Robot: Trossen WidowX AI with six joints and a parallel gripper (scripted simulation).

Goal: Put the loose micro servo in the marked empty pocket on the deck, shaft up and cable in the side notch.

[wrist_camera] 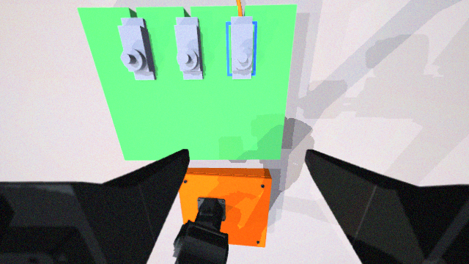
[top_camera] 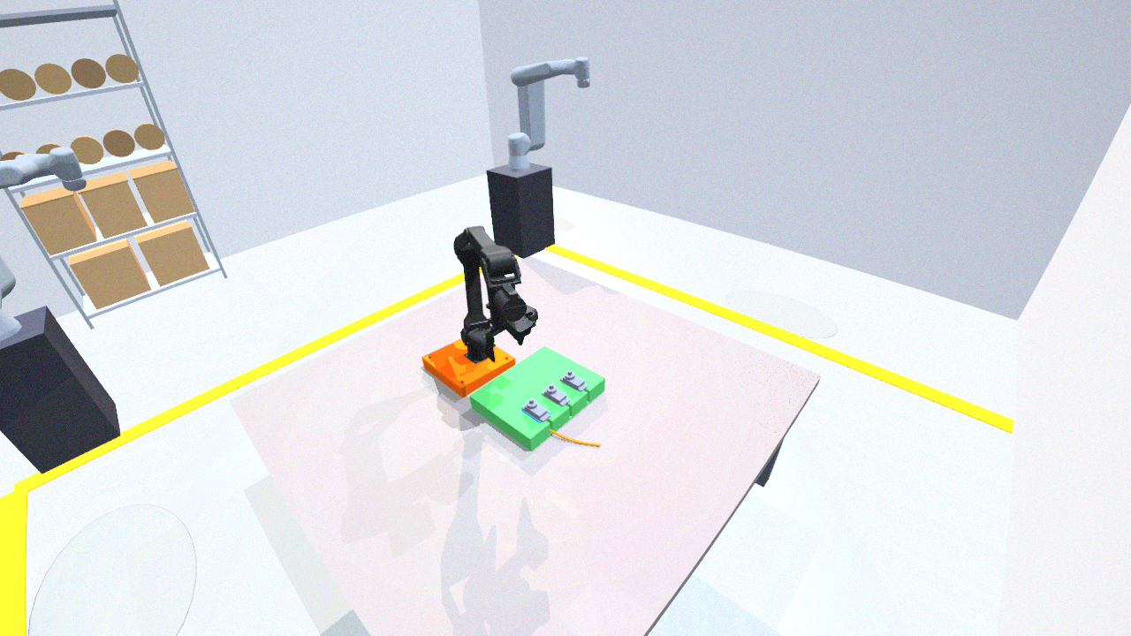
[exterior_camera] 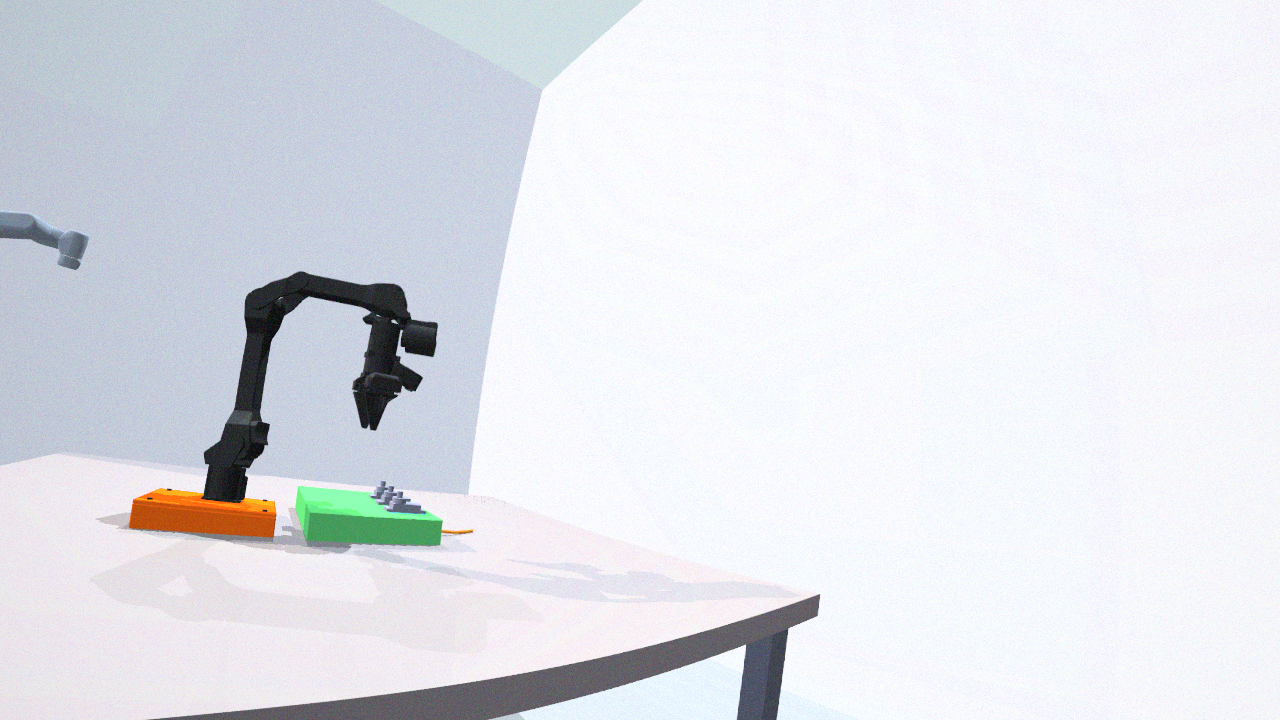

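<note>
A grey micro servo (top_camera: 535, 410) (exterior_camera: 404, 506) (wrist_camera: 242, 44) sits in the pocket marked by a blue outline (wrist_camera: 227, 49) on the green deck (top_camera: 505, 395) (exterior_camera: 358, 526) (wrist_camera: 198, 117). Its output shaft points up and its body looks level, with an ear at each end on the deck. Its orange cable (top_camera: 575, 439) (exterior_camera: 458, 531) (wrist_camera: 239, 7) leaves through the side notch and runs out past the deck's edge. My gripper (top_camera: 506, 349) (exterior_camera: 368, 428) (wrist_camera: 247, 154) is open and empty, high above the deck and apart from the servo.
Two more grey servos (top_camera: 555, 394) (top_camera: 573, 380) (wrist_camera: 188, 48) (wrist_camera: 135, 49) sit in a row beside it on the deck. The orange base plate (top_camera: 466, 381) (exterior_camera: 201, 519) (wrist_camera: 245, 220) of my arm stands close to the deck's near side in the wrist view. The table (top_camera: 633, 490) (exterior_camera: 268, 644) carries both.
</note>
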